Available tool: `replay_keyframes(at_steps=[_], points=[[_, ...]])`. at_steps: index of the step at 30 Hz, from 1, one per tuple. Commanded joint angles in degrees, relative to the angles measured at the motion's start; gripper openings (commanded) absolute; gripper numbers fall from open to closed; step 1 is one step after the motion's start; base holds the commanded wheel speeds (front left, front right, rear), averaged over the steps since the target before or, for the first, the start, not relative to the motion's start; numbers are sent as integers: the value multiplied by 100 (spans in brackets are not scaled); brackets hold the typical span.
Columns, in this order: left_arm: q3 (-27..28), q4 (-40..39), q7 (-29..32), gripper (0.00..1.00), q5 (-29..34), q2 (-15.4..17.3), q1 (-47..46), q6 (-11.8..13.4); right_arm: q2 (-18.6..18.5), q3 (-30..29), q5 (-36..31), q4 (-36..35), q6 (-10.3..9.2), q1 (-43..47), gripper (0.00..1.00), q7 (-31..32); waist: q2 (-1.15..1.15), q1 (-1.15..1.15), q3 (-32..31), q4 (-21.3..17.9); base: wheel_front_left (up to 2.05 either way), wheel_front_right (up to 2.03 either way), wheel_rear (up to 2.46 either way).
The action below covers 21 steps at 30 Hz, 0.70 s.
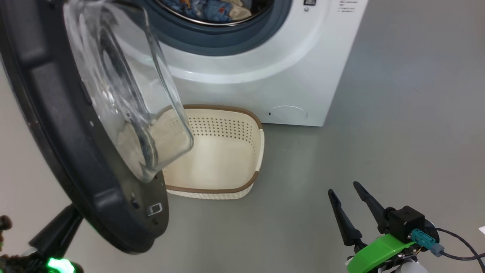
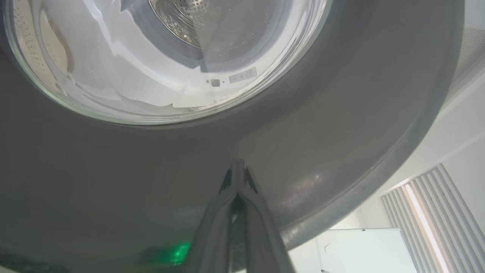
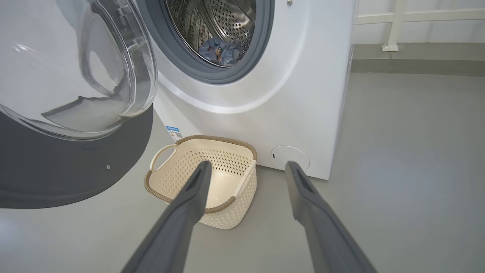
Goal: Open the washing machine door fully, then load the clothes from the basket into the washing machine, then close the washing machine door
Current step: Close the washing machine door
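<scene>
The white washing machine [image 1: 265, 72] stands with its round black door [image 1: 60, 151] swung partly open, the clear glass bowl [image 1: 125, 94] facing the drum. The clothes [image 1: 212, 8] lie inside the drum, blue and cream pieces, also seen as clothes [image 3: 221, 51] in the right wrist view. The cream basket [image 1: 227, 151] sits on the floor before the machine with nothing in it. My left gripper [image 2: 238, 163] is shut, its tips against the door's outer black face [image 2: 151, 189]. My right gripper [image 1: 343, 187] hangs open over the floor, right of the basket [image 3: 212, 182].
Grey floor [image 1: 398, 132] stretches to the right of the machine. A round flap [image 3: 290, 157] and a blue label [image 3: 174, 132] mark the machine's lower front. A white rail and wall [image 3: 416, 22] stand behind. Ceiling panels [image 2: 435, 212] show past the door edge.
</scene>
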Motion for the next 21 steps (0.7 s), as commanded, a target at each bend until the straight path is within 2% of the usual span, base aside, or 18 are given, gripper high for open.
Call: replay_keyframes(at_steps=[1, 10, 21], points=[[24, -177, -8, 0, -70, 73, -2, -90, 58, 127, 24, -116, 16, -170, 100, -28, -1, 0, 31, -161, 0, 0, 0], [-904, -219, -890, 0, -298, 63, -99, -450, 147, 97, 40, -100, 16, -182, 100, -28, -1, 0, 94, -723, 0, 0, 0], [-1316, 94, -1810, 0, -183, 62, -639, -629, 224, 83, 75, -67, 16, -219, 100, -28, -1, 0, 118, -1438, 0, 0, 0]])
